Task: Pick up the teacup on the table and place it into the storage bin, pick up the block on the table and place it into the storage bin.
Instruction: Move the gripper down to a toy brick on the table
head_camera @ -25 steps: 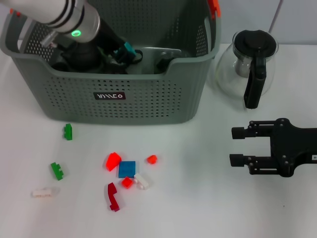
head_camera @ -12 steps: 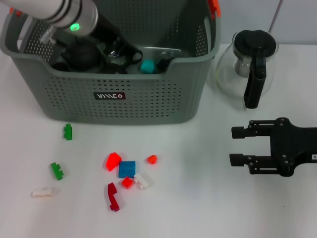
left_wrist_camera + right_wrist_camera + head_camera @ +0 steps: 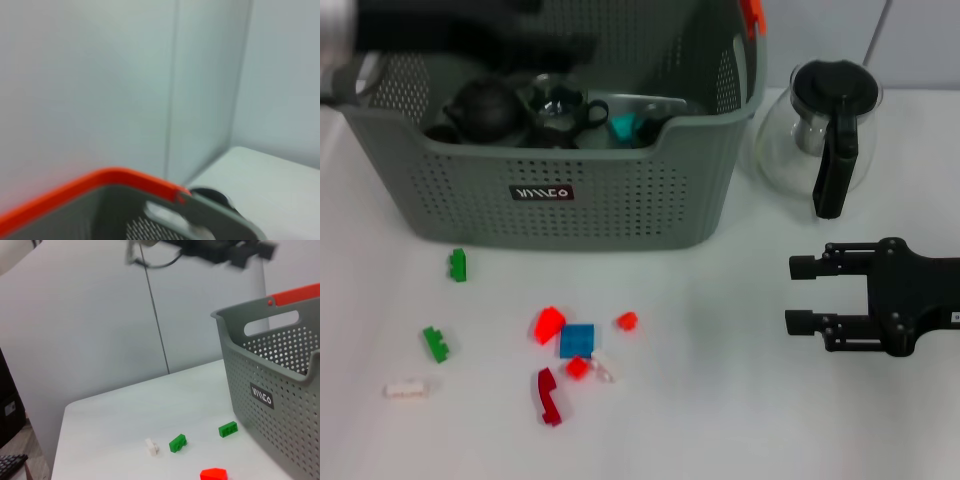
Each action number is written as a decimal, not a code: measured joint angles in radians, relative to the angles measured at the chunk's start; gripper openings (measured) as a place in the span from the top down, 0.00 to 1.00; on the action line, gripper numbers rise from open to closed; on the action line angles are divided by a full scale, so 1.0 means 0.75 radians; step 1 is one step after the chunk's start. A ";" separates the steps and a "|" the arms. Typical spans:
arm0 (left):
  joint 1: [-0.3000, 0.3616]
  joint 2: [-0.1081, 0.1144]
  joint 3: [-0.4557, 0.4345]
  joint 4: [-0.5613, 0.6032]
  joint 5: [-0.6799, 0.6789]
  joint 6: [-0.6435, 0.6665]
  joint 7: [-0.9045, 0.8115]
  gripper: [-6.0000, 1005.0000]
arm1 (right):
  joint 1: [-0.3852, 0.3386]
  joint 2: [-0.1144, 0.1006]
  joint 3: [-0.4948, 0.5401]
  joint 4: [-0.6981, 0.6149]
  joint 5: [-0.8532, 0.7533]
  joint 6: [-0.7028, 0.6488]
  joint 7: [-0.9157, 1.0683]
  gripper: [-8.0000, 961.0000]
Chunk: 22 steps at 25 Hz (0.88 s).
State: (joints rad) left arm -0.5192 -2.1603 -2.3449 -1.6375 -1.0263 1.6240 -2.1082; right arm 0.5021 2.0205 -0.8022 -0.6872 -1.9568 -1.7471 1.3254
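Observation:
The grey perforated storage bin [image 3: 620, 200] stands at the back left of the table. Inside it lie a teal block [image 3: 620, 127], a glass teacup [image 3: 558, 104] and dark teaware. My left gripper [image 3: 535, 40] is a dark blur above the bin's back part, clear of its contents. The left wrist view shows the bin's orange rim [image 3: 100, 180] and the wall. My right gripper [image 3: 798, 295] hovers open and empty over the table at the right. Loose blocks lie in front of the bin, among them a blue block [image 3: 577, 340] and a red block [image 3: 548, 324].
A glass teapot [image 3: 825, 135] with a black handle stands right of the bin. Green blocks [image 3: 457, 264] [image 3: 435, 344], a white block [image 3: 405, 389] and a dark red piece [image 3: 548, 395] lie on the table. The right wrist view shows the bin [image 3: 280, 385] and green blocks [image 3: 177, 442].
My left gripper let go of the teal block, which now lies in the bin. The left arm has risen up and out of the bin. The right arm has not moved.

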 joint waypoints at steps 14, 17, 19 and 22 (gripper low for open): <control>0.247 -0.012 -0.105 0.081 0.283 0.430 0.375 0.18 | 0.003 0.000 0.000 0.000 -0.001 0.000 0.002 0.28; 0.234 -0.013 -0.065 0.084 0.425 0.424 0.313 0.18 | 0.002 0.000 0.000 0.000 -0.001 0.000 0.005 0.28; 0.226 -0.014 -0.037 0.080 0.471 0.419 0.273 0.18 | 0.002 0.000 0.000 0.000 -0.001 0.000 0.008 0.28; 0.210 -0.014 0.025 0.079 0.570 0.410 0.213 0.18 | 0.001 0.000 0.000 0.000 -0.002 0.000 0.008 0.28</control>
State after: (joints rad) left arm -0.3619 -2.1706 -2.3262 -1.5785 -0.5986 1.9314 -1.9484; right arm 0.5032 2.0202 -0.8022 -0.6871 -1.9583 -1.7471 1.3315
